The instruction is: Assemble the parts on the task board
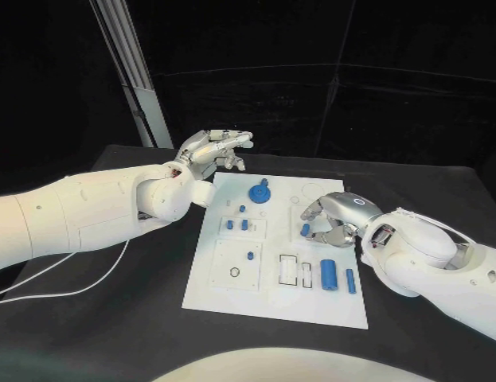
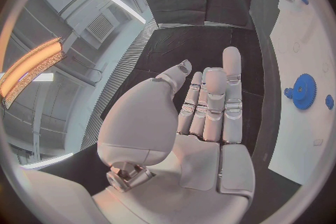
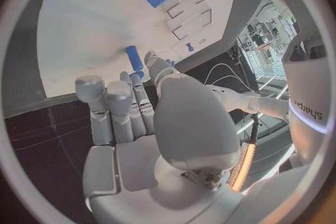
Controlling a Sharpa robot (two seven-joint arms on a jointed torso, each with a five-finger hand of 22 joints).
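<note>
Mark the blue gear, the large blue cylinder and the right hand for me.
blue gear (image 1: 260, 192): head view, centre of its disc.
large blue cylinder (image 1: 330, 274): head view, middle of its side.
right hand (image 1: 330, 223): head view, middle of the hand, over the task board.

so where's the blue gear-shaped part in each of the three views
Head view: the blue gear-shaped part lies near the far edge of the task board, just right of the left hand.
Left wrist view: it sits on the white board beyond the left hand's fingers.
Right wrist view: I cannot pick it out.
Shared landmark: the task board, seen in all three views.
</note>
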